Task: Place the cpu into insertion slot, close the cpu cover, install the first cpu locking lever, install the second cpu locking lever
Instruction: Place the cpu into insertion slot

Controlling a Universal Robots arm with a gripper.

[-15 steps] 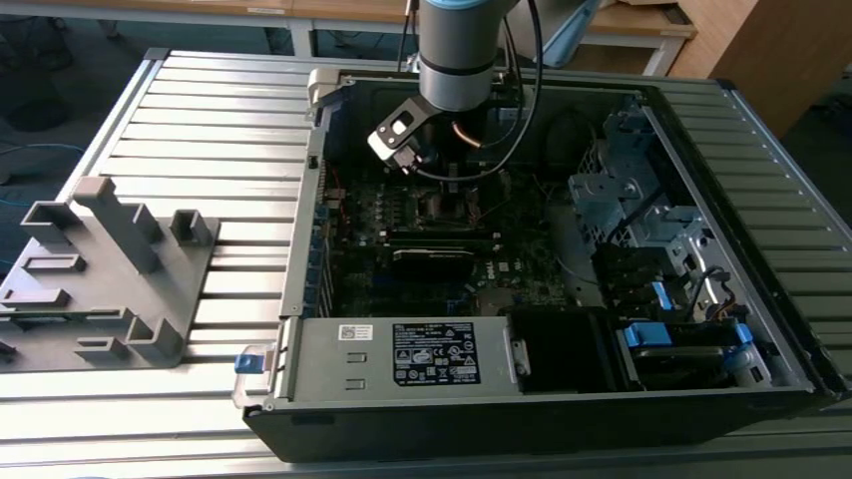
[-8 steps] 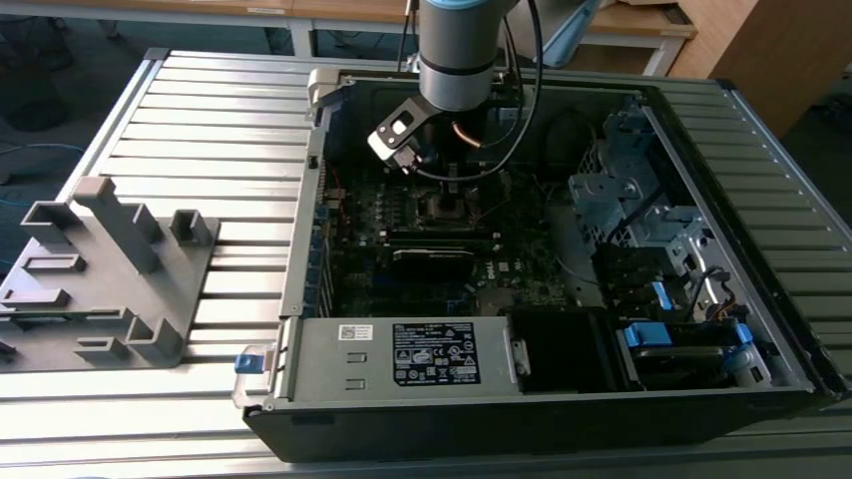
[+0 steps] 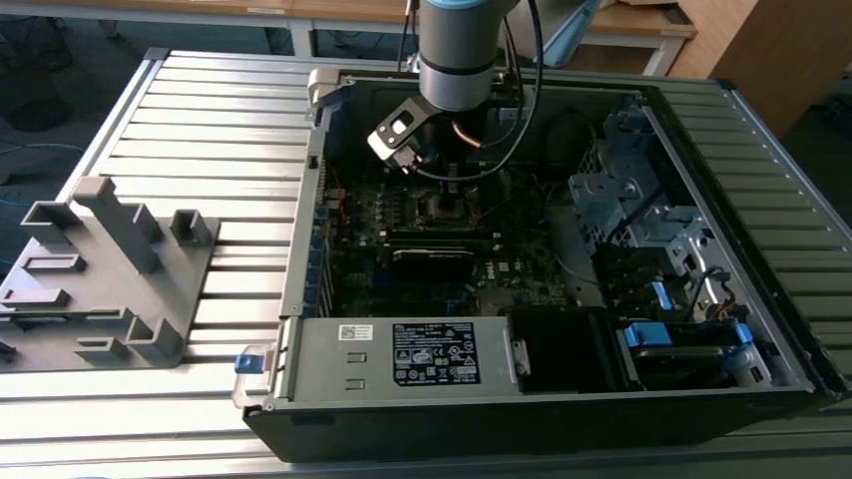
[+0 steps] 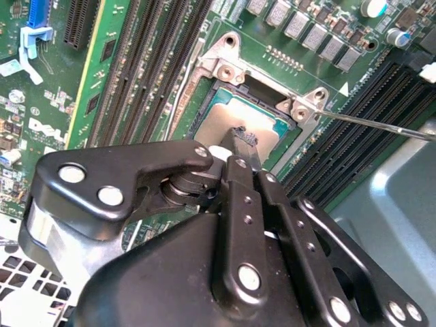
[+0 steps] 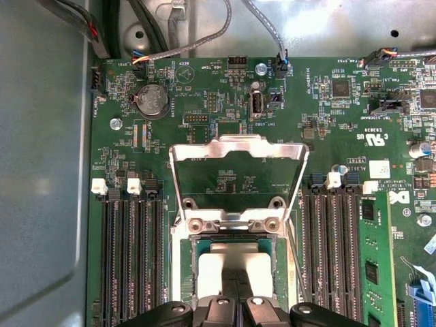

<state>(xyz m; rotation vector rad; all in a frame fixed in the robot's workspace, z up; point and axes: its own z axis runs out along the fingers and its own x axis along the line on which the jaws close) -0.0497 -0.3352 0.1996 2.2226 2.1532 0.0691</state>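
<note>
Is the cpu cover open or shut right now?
Open. In the first wrist view the cpu cover is swung back, board showing through its frame; the cpu lies bare.

Second wrist view: hand (image 4: 243,138) linkage hides the cpu (image 4: 225,119) near side & that side of the insertion slot (image 4: 255,88). First wrist view: cpu partly hidden by gripper fingers. Exterior view: arm (image 3: 453,50) cut off at 12 o'clock edge; cpu under it too small to tell.
</note>
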